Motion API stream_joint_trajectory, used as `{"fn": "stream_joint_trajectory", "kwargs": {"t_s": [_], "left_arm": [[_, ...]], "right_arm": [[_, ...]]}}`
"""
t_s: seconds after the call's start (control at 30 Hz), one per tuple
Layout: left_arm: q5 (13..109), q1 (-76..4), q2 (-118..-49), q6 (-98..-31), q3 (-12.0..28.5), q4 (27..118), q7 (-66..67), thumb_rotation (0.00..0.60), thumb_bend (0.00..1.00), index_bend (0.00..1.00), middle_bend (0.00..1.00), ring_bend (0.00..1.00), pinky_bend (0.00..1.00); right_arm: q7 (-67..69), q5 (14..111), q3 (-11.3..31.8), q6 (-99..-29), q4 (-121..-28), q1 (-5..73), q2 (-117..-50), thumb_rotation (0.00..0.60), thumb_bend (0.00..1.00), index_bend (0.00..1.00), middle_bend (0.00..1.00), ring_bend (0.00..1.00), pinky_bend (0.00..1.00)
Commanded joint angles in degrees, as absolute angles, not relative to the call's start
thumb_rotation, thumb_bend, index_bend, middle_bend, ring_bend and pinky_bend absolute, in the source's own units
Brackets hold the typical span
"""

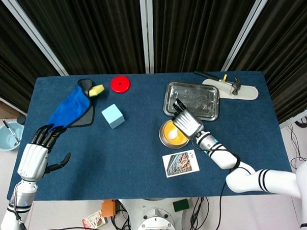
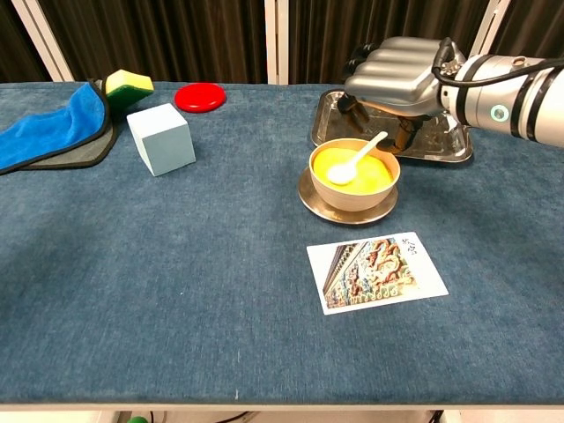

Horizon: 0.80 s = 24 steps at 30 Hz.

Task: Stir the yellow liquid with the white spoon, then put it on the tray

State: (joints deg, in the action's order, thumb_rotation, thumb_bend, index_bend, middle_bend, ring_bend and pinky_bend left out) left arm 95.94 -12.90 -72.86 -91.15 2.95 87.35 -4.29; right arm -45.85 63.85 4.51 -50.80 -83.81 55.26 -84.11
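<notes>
A tan bowl (image 2: 352,187) of yellow liquid (image 1: 170,130) stands on a saucer right of the table's middle. The white spoon (image 2: 357,159) lies in the liquid, its handle leaning on the bowl's far right rim. My right hand (image 2: 397,75) hovers just above that rim, fingers bent downward, and the spoon's handle tip shows free of it. From the head view the right hand (image 1: 187,122) covers the bowl's right side. The metal tray (image 1: 206,95) sits right behind the bowl. My left hand (image 1: 35,156) hovers above the table's left part, fingers apart and holding nothing.
A photo card (image 2: 377,271) lies in front of the bowl. A light blue cube (image 2: 161,138), a red disc (image 2: 200,96), a blue cloth (image 2: 48,128) and a yellow-green sponge (image 2: 129,85) occupy the far left. Tools on a white board (image 1: 231,86) lie at the far right.
</notes>
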Motion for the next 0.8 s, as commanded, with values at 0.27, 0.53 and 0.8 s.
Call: {"fn": "stream_joint_trajectory", "kwargs": {"t_s": [0.27, 0.53, 0.8], "left_arm": [[95.44, -12.63, -72.69, -91.14, 3.12, 87.60, -4.16, 0.416, 0.29, 0.19, 0.17, 0.10, 0.14], [95.24, -12.41, -72.56, -91.14, 3.15, 87.86, -4.05, 0.412, 0.29, 0.19, 0.17, 0.10, 0.13], [95.14, -12.45, -72.57, -90.94, 3.28, 87.90, -4.03, 0.426, 0.29, 0.19, 0.17, 0.10, 0.13]], "right_arm": [[-34.08, 76.23, 2.02, -51.27, -73.22, 54.64, -87.44, 0.600, 0.33, 0.49, 0.38, 0.09, 0.06], [-28.32, 82.05, 1.09, -52.61, -65.43, 54.28, -90.87, 0.600, 0.35, 0.49, 0.38, 0.09, 0.06], [-26.31, 83.80, 1.27, -53.12, -62.73, 53.61, -92.17, 0.600, 0.37, 0.50, 0.38, 0.09, 0.06]]}}
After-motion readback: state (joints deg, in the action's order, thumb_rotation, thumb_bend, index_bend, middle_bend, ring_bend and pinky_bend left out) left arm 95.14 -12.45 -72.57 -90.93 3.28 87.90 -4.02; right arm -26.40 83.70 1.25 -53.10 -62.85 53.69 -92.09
